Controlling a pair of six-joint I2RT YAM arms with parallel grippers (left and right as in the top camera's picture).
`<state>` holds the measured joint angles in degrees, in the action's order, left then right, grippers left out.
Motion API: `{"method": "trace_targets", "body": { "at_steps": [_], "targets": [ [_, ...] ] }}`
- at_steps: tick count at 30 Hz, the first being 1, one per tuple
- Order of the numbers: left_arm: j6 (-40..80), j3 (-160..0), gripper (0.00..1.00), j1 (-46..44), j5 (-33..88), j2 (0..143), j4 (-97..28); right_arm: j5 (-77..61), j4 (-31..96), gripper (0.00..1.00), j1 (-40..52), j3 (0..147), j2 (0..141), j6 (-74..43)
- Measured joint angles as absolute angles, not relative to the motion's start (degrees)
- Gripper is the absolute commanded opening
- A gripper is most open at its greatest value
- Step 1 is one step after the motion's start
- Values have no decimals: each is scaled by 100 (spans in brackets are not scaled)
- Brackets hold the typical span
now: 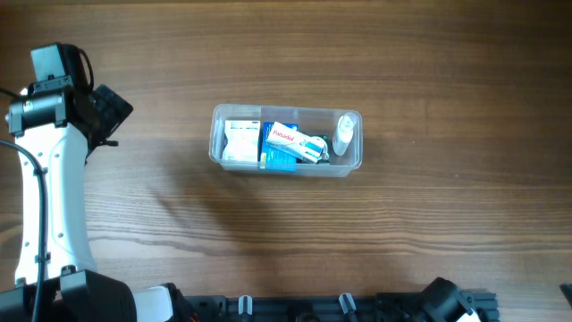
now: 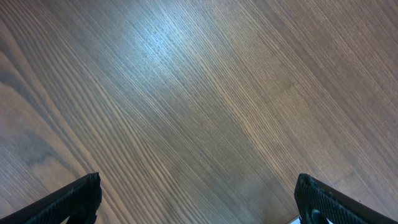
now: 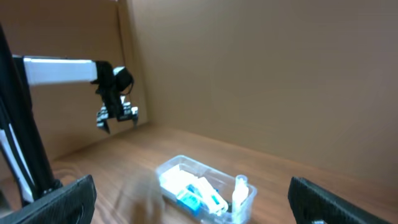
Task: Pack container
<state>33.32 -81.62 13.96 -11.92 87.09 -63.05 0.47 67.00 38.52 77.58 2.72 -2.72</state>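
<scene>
My left jaws are wide open above the bare table. My right jaws are wide open too, and they hold nothing. The container sits in the middle of the table, well away at 3 o'clock from my left jaws. Inside it are a white box at the 9 o'clock end, a blue and white box in the middle, and a small white bottle at the 3 o'clock end.
</scene>
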Motion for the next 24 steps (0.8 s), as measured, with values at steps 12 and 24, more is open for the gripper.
{"method": "trace_targets", "body": {
  "at_steps": [12,24],
  "targets": [
    [3332,-8162,100,1396,-1192,8709,-6305,-1841,2644,100,3852,3675,250,-709],
    [3332,-8162,100,1396,-1194,8709,-6305,-1890,211,100,3852,978,266,-1476]
  ]
}}
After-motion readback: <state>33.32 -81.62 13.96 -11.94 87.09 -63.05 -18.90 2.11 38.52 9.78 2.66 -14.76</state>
